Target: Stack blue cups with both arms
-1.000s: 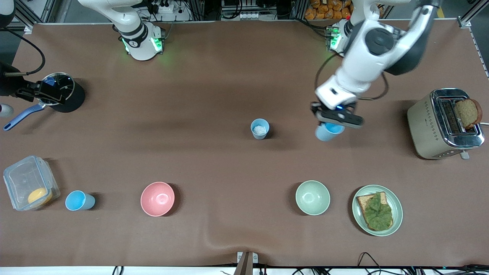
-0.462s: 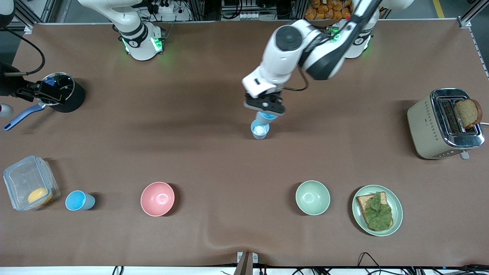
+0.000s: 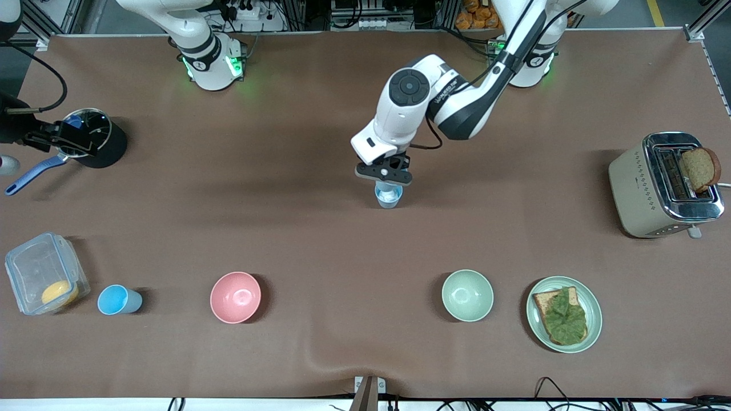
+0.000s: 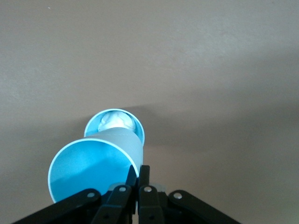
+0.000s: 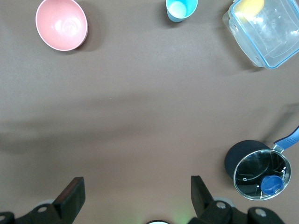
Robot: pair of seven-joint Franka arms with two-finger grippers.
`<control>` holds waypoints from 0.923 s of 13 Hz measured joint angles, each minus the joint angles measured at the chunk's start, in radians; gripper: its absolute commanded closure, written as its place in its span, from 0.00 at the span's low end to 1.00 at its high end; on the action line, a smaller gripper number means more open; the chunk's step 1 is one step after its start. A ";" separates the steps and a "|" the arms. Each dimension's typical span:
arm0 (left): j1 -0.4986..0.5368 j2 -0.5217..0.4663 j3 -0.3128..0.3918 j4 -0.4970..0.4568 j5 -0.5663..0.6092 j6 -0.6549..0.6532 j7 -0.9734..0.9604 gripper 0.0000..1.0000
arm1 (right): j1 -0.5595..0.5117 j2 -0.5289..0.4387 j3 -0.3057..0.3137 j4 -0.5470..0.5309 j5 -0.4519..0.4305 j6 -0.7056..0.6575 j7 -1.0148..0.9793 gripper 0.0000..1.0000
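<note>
My left gripper [image 3: 385,174] is shut on the rim of a blue cup [image 4: 91,170] with a bright blue inside. It holds that cup tilted just over a second blue cup [image 3: 389,197] that stands mid-table with something whitish inside [image 4: 114,122]. The held cup's base reaches the standing cup's rim; I cannot tell whether it is inside. A third blue cup [image 3: 117,300] stands near the front camera at the right arm's end and shows in the right wrist view [image 5: 181,9]. My right gripper [image 5: 135,196] is open and empty, high over the table; it is at the left edge of the front view.
A pink bowl [image 3: 235,297], a pale green bowl [image 3: 467,295] and a plate with toast [image 3: 594,319] stand near the front camera. A toaster [image 3: 639,188] is at the left arm's end. A clear container [image 3: 34,268] and a black pot [image 3: 108,149] are at the right arm's end.
My left arm has swung from the toaster's end to the mid-table cup, carrying the blue cup, and has lowered it onto that cup. The right arm has not moved.
</note>
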 measured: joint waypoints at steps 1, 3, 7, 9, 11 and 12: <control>0.000 0.000 0.002 0.000 0.000 0.000 0.000 1.00 | 0.000 0.000 0.000 0.000 0.000 0.000 0.000 0.00; 0.000 0.002 0.002 0.000 0.000 -0.001 0.000 1.00 | 0.000 0.000 0.000 0.000 0.000 0.000 0.000 0.00; -0.004 0.011 0.002 0.000 0.000 -0.001 0.000 0.85 | 0.000 0.000 -0.001 0.000 0.000 0.000 0.000 0.00; -0.007 0.018 0.002 0.000 0.000 0.001 0.000 0.71 | 0.000 0.000 -0.002 0.000 0.000 0.000 0.000 0.00; -0.008 0.019 0.006 0.001 0.000 0.002 0.000 0.63 | 0.000 0.000 -0.002 0.000 0.000 0.000 0.000 0.00; -0.008 0.019 0.013 0.002 0.000 0.002 0.000 0.60 | 0.000 0.000 -0.002 0.000 0.000 0.000 0.000 0.00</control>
